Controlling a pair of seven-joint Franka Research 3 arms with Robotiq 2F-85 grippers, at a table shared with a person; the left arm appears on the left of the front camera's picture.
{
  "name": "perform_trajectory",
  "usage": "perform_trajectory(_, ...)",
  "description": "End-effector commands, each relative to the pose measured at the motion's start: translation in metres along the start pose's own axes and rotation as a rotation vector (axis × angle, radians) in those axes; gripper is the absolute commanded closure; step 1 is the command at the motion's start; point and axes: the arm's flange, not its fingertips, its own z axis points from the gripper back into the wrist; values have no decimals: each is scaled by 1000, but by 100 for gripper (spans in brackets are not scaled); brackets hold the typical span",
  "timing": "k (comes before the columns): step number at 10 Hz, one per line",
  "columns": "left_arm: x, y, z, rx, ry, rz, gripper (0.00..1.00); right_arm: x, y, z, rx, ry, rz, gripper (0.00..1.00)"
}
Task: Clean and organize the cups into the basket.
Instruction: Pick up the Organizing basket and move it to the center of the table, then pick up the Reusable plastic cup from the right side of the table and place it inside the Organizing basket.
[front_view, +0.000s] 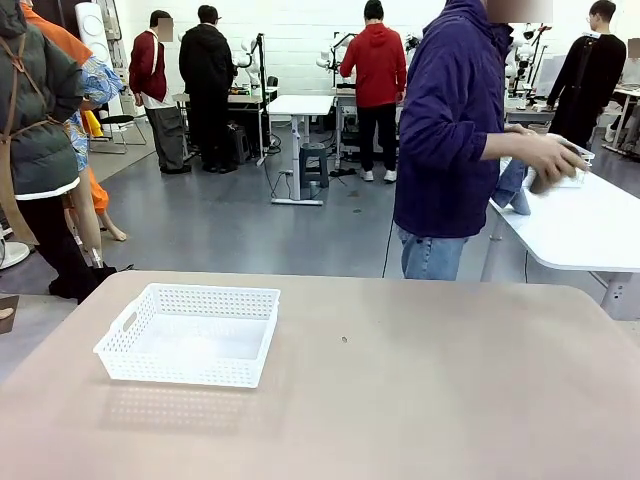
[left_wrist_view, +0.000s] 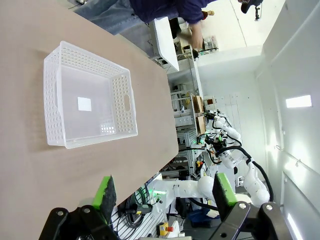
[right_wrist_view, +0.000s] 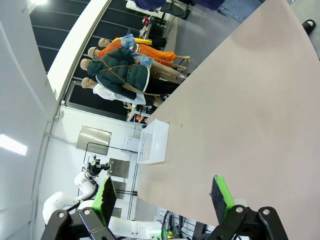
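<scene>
The basket (front_view: 210, 292) is sitting empty on the tan table (front_view: 420, 400), at about 9 o'clock from the table's middle in the front view. In the left wrist view the left gripper (left_wrist_view: 164, 192) is hanging with its jaws wide apart and nothing between them, the basket (left_wrist_view: 125, 102) lying at its 11 o'clock. The right gripper (right_wrist_view: 163, 197) is likewise gaping and empty, the basket (right_wrist_view: 152, 142) small at its 12 o'clock. At the table's 1 o'clock a person is bending over a white side table (front_view: 590, 230), a hand (front_view: 548, 152) holding something tan-brown, too blurred to name.
</scene>
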Motion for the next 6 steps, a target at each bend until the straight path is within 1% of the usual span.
perform_trajectory(1, 1, -1, 0, -14, -8, -6, 0, 0, -1, 1, 6, 4, 11, 0)
perform_trajectory(6, 1, -1, 0, -14, -8, -6, 0, 0, -1, 1, 6, 4, 11, 0)
